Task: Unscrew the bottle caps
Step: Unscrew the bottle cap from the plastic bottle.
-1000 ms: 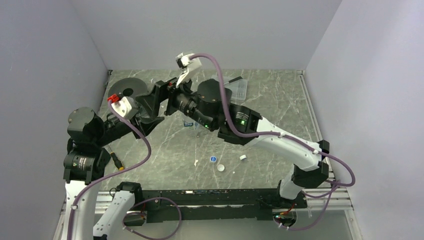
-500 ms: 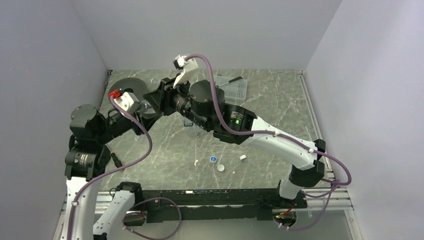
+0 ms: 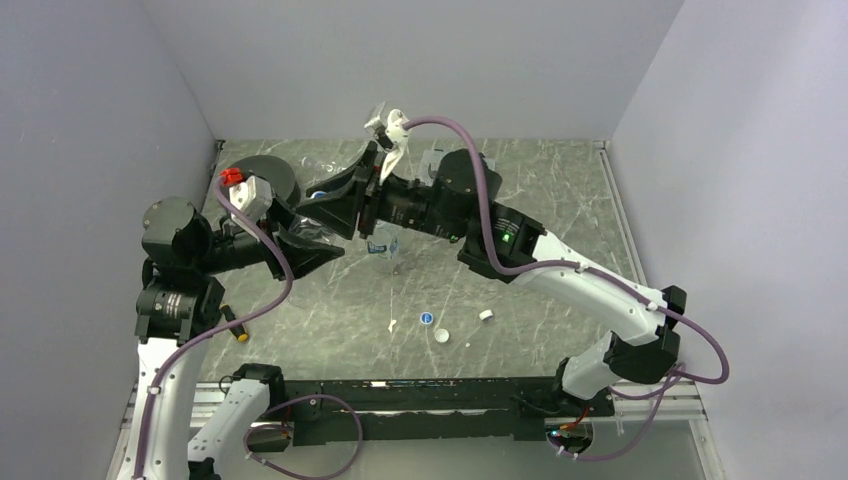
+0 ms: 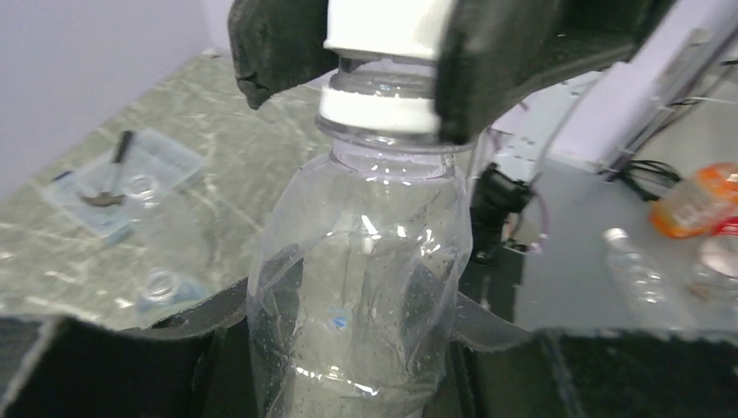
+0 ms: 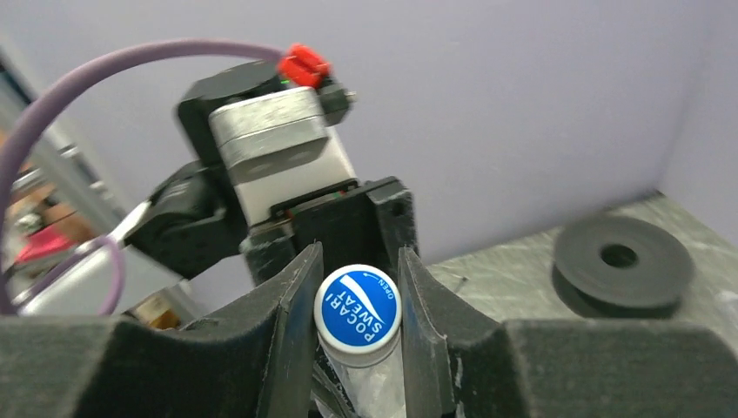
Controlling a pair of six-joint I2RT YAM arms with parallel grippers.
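- The bottle (image 4: 361, 261) is held in the air at the upper centre-left of the overhead view, above the table (image 3: 560, 210). Its neck points toward the right arm.
- The left gripper (image 4: 361, 357) is clamped round the bottle's body, and the wall is dented where the pads press.
- The right gripper (image 5: 355, 287) is closed on the cap (image 5: 358, 311), with one pad on either side.
- In the left wrist view, bare thread shows between the cap and the white collar ring (image 4: 379, 109). I'd say it is partly unscrewed, not yet free.
- Risk: the thin wall buckles or spins in the left grip, so the bottle turns with the cap and nothing loosens.
- Risk: the smooth round cap slips from the pads, or drops once it comes free.
- Risk: pulling off-axis could bend the neck or yank the bottle out.
- Materials: the bottle is clear, thin, crinkly plastic with droplets inside. The cap is hard white plastic with a glossy blue printed top. The pads are black, matte and foam-like.
- Three loose caps (image 3: 442, 337) lie at lower centre.
- A short bottle (image 3: 380, 247) with a blue label stands on the marbled grey table just below the grippers.
- A flat black disc (image 3: 262, 180) with a hole sits at upper left.
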